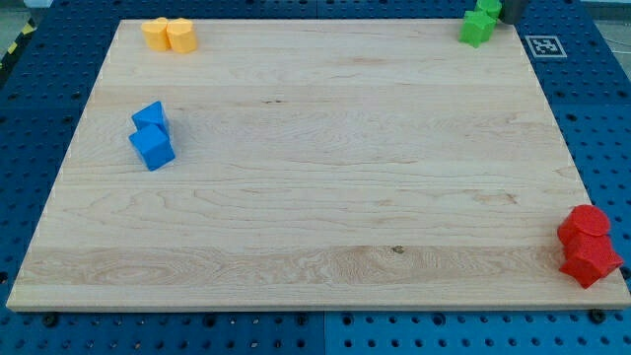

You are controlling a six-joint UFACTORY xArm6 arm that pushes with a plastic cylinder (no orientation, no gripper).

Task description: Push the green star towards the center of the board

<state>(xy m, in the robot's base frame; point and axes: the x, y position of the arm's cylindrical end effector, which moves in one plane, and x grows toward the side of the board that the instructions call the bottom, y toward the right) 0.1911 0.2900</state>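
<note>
Camera view: green blocks (pixel 480 23) crowd the board's (pixel 315 197) top-right corner.
My tip itself is hidden; only a dark rod end (pixel 514 9) shows just right of them, its contact unclear. I can single out the green star.

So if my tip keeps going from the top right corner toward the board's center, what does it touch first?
Most likely the green blocks: my tip sits just to their right at the view's top. Whether it already touches them is unclear. Past them, the wooden board looks free.
</note>
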